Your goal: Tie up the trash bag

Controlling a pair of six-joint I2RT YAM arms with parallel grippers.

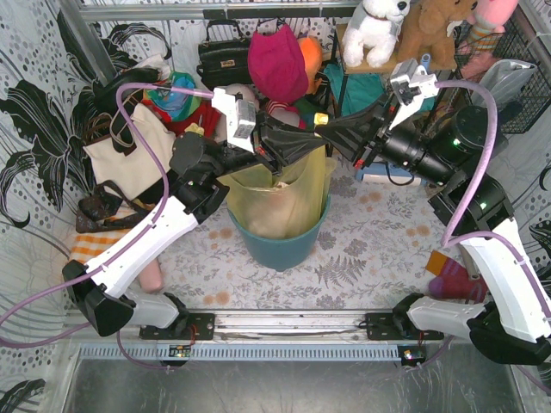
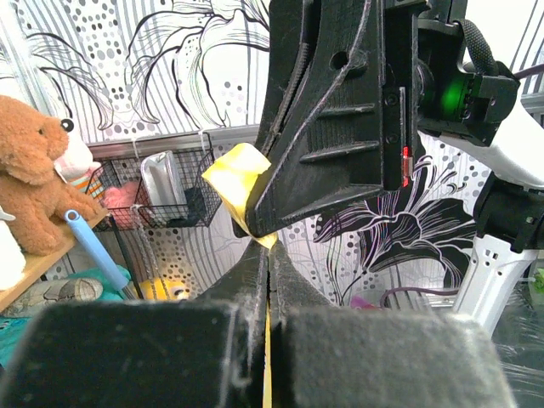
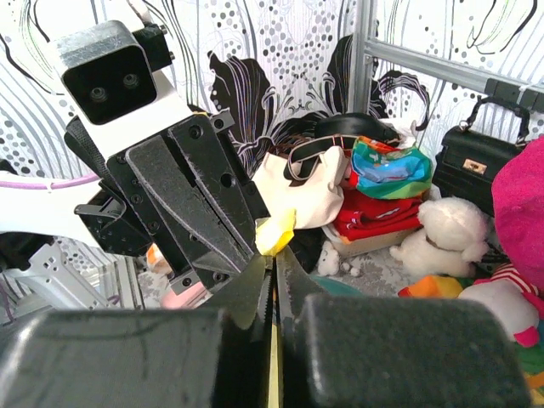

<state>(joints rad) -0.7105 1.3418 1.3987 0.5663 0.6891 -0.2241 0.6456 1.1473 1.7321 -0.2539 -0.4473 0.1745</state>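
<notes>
The trash bag (image 1: pixel 274 185), thin yellow-green plastic, lines the round teal bin (image 1: pixel 280 245) at mid-table. Its upper edge is drawn up and to the right, where both grippers meet tip to tip above the bin's far right rim. In the left wrist view my left gripper (image 2: pixel 269 253) is shut with a strip of the yellow film between its jaws. A folded tuft of the bag (image 2: pixel 234 174) sticks out where the right gripper's black fingers (image 2: pixel 331 119) cross it. My right gripper (image 3: pixel 274 255) is also shut on the film, a tuft of the bag (image 3: pixel 277 229) at its tips.
A cream tote bag (image 1: pixel 129 153) with black straps lies at left, a black handbag (image 1: pixel 224 56) and a magenta hat (image 1: pixel 277 62) behind the bin. Plush toys (image 1: pixel 377 30) sit on a back shelf. A wire basket (image 1: pixel 516 82) hangs at right.
</notes>
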